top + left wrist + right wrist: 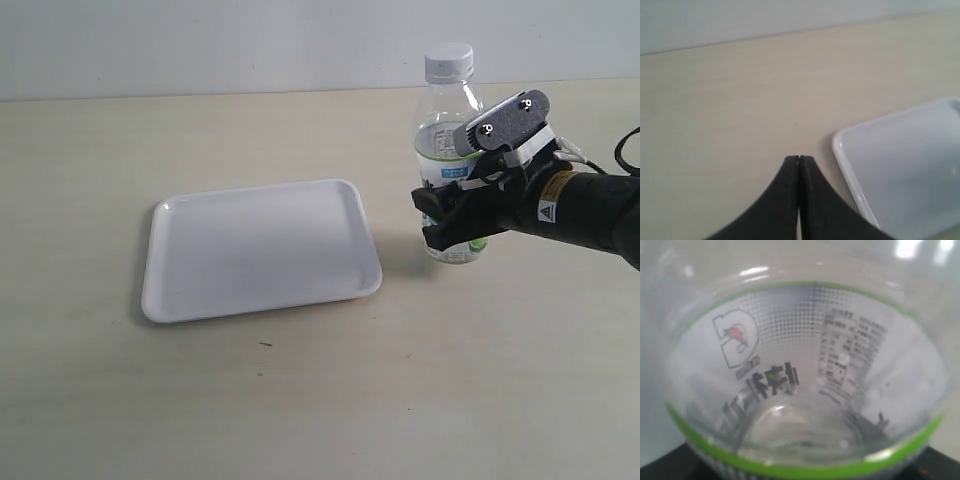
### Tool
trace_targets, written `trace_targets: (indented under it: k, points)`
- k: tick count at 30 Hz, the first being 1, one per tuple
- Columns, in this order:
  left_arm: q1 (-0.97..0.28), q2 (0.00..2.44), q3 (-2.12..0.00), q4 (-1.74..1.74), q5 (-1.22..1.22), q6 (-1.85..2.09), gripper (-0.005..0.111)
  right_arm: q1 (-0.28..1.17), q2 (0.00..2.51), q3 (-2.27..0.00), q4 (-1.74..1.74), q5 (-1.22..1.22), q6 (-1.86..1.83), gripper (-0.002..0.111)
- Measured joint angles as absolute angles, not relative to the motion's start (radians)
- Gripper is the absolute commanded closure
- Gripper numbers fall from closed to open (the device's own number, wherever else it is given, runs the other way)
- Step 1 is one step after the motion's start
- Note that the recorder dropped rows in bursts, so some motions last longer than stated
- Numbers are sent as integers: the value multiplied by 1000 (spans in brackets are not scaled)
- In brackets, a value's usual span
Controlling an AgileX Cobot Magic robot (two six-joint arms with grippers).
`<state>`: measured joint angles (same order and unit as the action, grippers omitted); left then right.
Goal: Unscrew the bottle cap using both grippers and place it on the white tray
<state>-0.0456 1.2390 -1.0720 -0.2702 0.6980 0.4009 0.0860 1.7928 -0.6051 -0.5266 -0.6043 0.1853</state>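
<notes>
Gripping arm: the right gripper (447, 217) clasps the lower body of the bottle (446, 125), which stands upright on the table (300, 400).
Cap: the bottle cap (449, 60) sits on the neck, above the arm.
Other arm: the left gripper (799, 163) has its tips pressed together, holding nothing, high above the table.
Tray: the white tray (260, 250) lies flat, left of the bottle and apart from it.
Room: open tabletop lies in front of both.

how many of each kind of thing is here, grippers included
bottle: 1
cap: 1
tray: 1
grippers: 2, the left gripper and the right gripper
total: 5
</notes>
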Motion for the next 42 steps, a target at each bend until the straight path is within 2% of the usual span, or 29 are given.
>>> trace_targets:
  k: [4, 7, 13, 17, 19, 20, 21, 22, 24, 30, 42]
  points:
    - [-59, 1404, -1273, -460, 912, 750, 107, 86, 1805, -605, -535, -613, 185, 108]
    - [-113, 1485, -1359, -556, 976, 951, 107, 86, 1823, -616, -589, -610, 185, 108]
    - [-399, 1667, -1489, -505, 979, 1273, 107, 86, 1840, -677, -753, -592, 187, 108]
    - [-515, 1751, -1579, -494, 942, 1304, 107, 86, 1840, -682, -761, -577, 187, 108]
    - [-556, 1777, -1608, -494, 920, 1305, 99, 86, 1846, -682, -772, -568, 189, 108]
    - [-566, 1780, -1612, -494, 901, 1305, 85, 86, 1849, -682, -778, -567, 189, 108]
    - [-583, 1782, -1621, -494, 864, 1307, 77, 86, 1851, -684, -785, -565, 189, 108]
    - [-593, 1782, -1628, -494, 849, 1307, 61, 86, 1851, -684, -789, -567, 189, 108]
    - [-619, 1782, -1637, -494, 827, 1324, 51, 86, 1853, -687, -791, -567, 189, 108]
    - [-690, 1810, -1639, -502, 808, 1266, 52, 86, 1855, -707, -831, -544, 161, 108]
    - [-694, 1836, -1645, -457, 852, 966, 52, 86, 1855, -711, -840, -530, 86, 108]
